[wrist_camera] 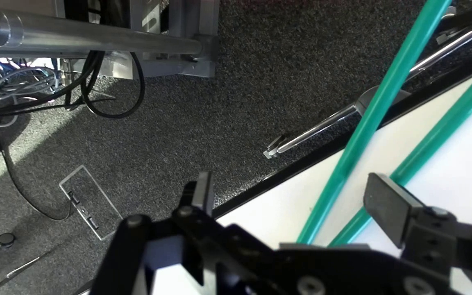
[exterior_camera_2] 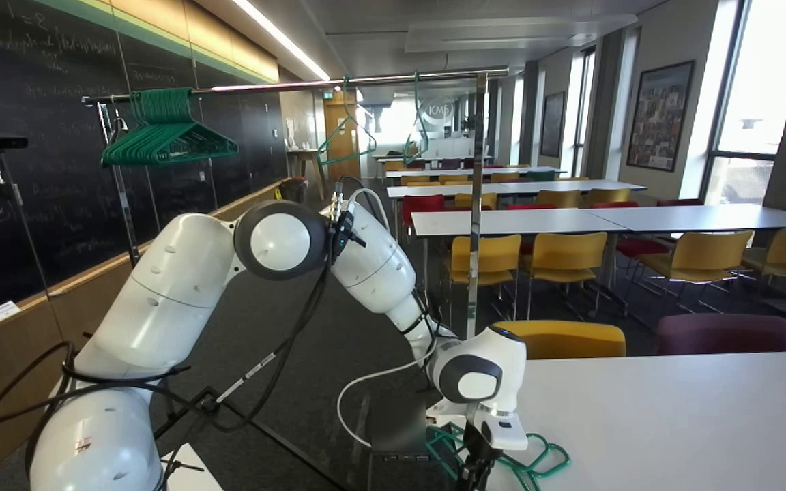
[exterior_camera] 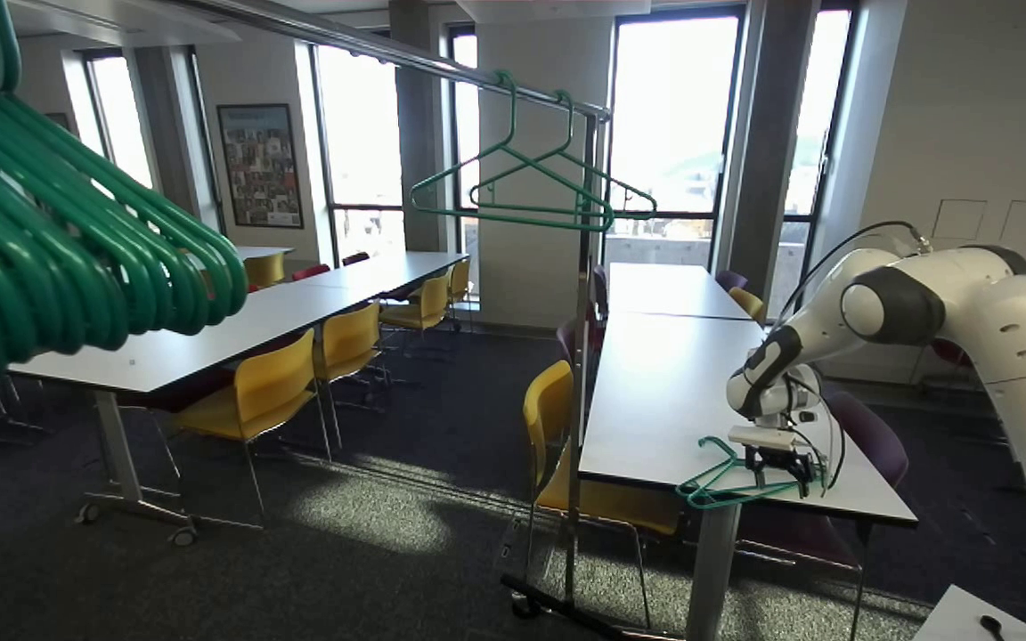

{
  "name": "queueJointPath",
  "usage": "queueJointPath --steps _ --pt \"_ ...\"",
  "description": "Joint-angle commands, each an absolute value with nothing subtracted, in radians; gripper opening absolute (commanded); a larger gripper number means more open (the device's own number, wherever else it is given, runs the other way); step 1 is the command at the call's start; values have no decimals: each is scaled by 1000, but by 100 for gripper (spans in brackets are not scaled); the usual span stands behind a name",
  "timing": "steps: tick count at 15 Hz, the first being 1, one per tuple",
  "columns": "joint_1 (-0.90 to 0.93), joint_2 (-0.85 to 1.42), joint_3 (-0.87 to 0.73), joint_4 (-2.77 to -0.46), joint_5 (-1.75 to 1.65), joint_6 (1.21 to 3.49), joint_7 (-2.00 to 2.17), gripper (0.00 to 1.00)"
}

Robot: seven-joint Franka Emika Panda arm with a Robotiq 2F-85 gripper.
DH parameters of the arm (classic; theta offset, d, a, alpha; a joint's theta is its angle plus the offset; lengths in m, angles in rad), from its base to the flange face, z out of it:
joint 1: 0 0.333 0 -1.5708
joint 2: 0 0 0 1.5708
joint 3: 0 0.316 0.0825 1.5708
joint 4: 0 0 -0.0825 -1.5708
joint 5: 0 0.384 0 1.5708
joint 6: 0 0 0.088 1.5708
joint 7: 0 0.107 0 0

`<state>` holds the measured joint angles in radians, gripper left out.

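My gripper (exterior_camera: 782, 487) is open and points down over the near end of a white table (exterior_camera: 655, 374). A green plastic hanger (exterior_camera: 711, 472) lies on the table under it, partly hidden by the gripper; I cannot tell if it is one hanger or more. In the wrist view two green hanger bars (wrist_camera: 352, 151) run diagonally. One bar passes between the open fingers (wrist_camera: 291, 184); the other runs behind the right finger. Nothing is gripped. In an exterior view the hanger (exterior_camera_2: 528, 467) shows on both sides of the gripper, whose tips are cut off by the frame's lower edge.
A metal clothes rail (exterior_camera_2: 284, 86) stands beside the table. It carries a dense bunch of green hangers (exterior_camera_2: 168, 129) and two separate hangers (exterior_camera: 513, 218). Its upright post (exterior_camera: 584, 356) is near the table's side. Yellow chairs (exterior_camera: 549, 418) and a purple chair (exterior_camera: 869, 432) flank the table.
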<state>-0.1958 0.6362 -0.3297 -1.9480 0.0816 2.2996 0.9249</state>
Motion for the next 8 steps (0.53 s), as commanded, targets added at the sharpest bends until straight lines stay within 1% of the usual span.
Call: queueJointPath --steps 1,5,6,7,8 --pt "-197 637 -339 -1962 80 2304 920 100" --pt "-200 642 -343 -1959 83 2304 921 100" --pt "-200 642 -344 -1959 82 2304 921 75" --pt "-200 642 -345 -1960 80 2307 920 74" --pt "-200 642 -345 -1961 80 2308 919 68"
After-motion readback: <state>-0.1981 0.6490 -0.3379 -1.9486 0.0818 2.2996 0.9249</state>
